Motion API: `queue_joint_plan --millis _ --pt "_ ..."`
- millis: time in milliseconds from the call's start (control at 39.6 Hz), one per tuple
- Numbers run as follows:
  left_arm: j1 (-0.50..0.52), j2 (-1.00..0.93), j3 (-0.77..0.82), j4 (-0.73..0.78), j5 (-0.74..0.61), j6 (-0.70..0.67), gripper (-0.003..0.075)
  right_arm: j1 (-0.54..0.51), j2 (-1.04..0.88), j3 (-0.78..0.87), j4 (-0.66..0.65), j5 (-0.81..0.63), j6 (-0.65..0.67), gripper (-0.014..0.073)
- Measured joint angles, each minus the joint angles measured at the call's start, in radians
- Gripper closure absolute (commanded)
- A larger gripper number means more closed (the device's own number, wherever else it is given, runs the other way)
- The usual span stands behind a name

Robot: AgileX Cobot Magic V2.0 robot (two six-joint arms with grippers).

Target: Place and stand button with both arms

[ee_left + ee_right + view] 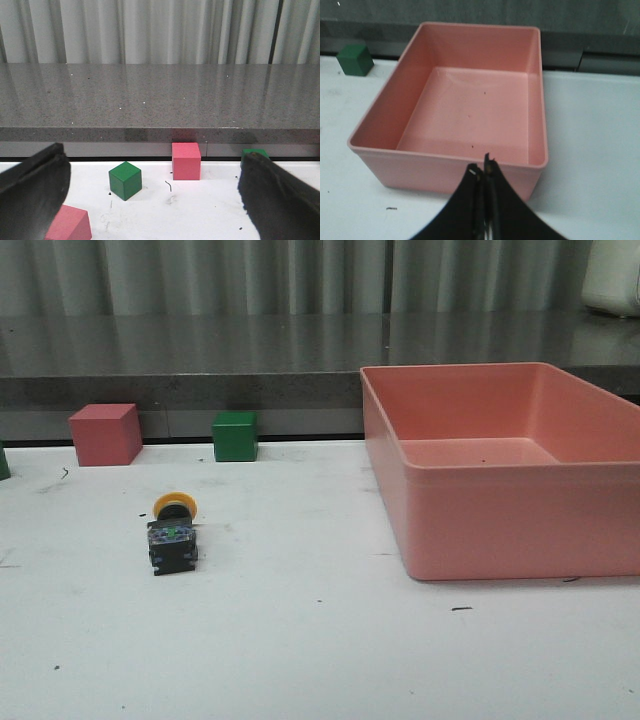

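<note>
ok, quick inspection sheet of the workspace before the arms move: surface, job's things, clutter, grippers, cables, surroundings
Surface: white table, scuffed, with small dark specks.
Job's things: button lying on its side on the table's left half, yellow cap facing away from the robot, not standing, untouched.
Clutter: pink bin on the right, empty; pink cube and green cube along the far edge; the left wrist view shows more cubes, pink and green.
Grippers: left gripper with jaws wide apart, holding nothing; right gripper with jaws together, empty, in front of the bin's near wall.
Cables: nothing seen.
Surroundings: grey stone ledge behind the table, pale curtain beyond.
</note>
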Motion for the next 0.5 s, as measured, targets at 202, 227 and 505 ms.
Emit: queue_joint_plan --millis 202,227,505 --pt "0.000 0.000 0.000 -0.002 -0.002 0.000 0.0069 0.000 -0.069 0.030 0.000 -0.029 0.000 0.0663" --pt "0.000 0.000 0.000 -0.002 -0.002 0.000 0.0069 0.000 -0.069 0.030 0.000 -0.029 0.000 0.0663" --pt "0.000 0.071 -0.006 -0.027 -0.015 0.000 0.0069 0.000 -0.069 0.031 0.000 -0.031 0.000 0.0663"
